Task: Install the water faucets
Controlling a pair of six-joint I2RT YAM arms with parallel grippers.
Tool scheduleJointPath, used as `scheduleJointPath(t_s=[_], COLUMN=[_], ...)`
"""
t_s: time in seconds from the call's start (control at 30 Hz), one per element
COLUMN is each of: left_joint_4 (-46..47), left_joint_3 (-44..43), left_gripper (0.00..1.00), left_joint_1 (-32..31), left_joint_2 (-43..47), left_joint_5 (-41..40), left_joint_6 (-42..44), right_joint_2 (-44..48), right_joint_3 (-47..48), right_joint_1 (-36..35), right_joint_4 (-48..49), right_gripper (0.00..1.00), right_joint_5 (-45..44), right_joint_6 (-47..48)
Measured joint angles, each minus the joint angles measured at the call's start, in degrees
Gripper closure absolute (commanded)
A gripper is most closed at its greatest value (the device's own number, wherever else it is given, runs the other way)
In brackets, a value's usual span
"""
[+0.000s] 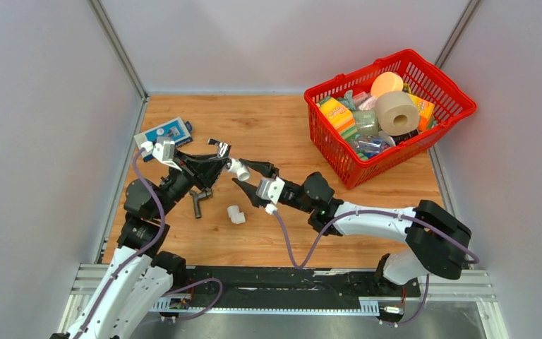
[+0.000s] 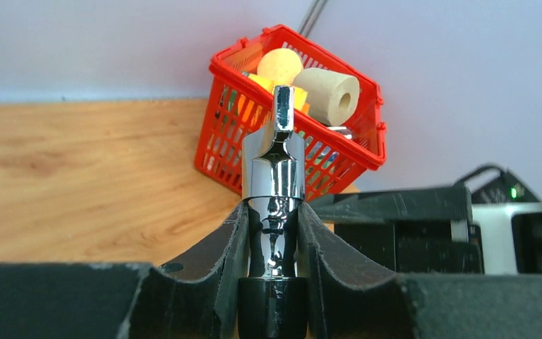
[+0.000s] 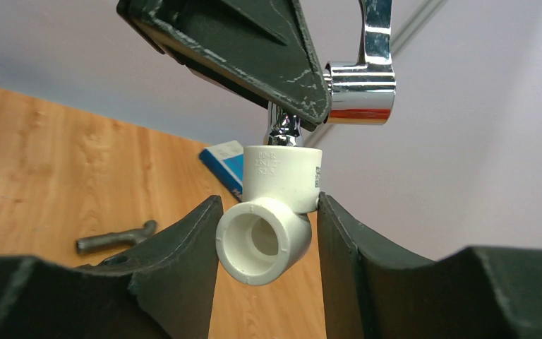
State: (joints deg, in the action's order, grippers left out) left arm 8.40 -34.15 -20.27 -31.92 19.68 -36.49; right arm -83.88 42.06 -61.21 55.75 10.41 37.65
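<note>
Observe the left claw [image 2: 273, 206]; it is clenched on the chrome faucet [image 2: 275, 166], with one finger pressed against each side of the faucet's body; in the left wrist view the faucet stands upright between the fingers, its small handle at the top.

Observe the right claw [image 3: 269, 201]; it grasps a white elbow fitting [image 3: 275, 205], with a finger against each side; one open socket of the fitting faces the right wrist camera.

You will find both claws meeting above the middle of the worktop [image 1: 282, 127], the left claw on the left and the right claw on the right; in the right wrist view the chrome faucet's narrow end meets the upper socket of the white elbow fitting; you cannot tell from these views how far it is seated.

Locate the dark grey faucet [image 1: 199, 203] lying flat on the worktop, near of the two claws and slightly left; no claw touches it; a second white elbow fitting [image 1: 236, 214] lies just to its right, apart from it.

Note a blue box [image 1: 162, 132] at the far left of the worktop; a red basket [image 1: 395, 161] full of assorted items stands at the far right, well apart from both claws.
</note>
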Motion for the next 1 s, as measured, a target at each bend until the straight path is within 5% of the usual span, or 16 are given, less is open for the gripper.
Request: scheduleJointPath(t_s=[0.2,0.53,1.0], left_joint_4=[1.0,2.6,2.9], left_joint_3=[0.0,0.0,0.1], left_gripper=[1.00,1.00,1.00], left_joint_1=[0.1,0.4,0.8], left_joint_2=[1.5,3.2,2.0], left_joint_5=[5.7,16.5,13.2], left_joint_6=[9.6,14.6,13.8], right_joint_2=[0.6,-1.3,-0.7], right_joint_3=[4.1,6.4,9.0], right_joint_1=[5.9,12.6,12.9], right_joint_4=[-6.2,-0.7,-9.7], right_gripper=[1.00,0.99,0.41], right_joint_5=[14.3,34.2,28.0], right_joint_6=[-14.5,-36.8,-35.5])
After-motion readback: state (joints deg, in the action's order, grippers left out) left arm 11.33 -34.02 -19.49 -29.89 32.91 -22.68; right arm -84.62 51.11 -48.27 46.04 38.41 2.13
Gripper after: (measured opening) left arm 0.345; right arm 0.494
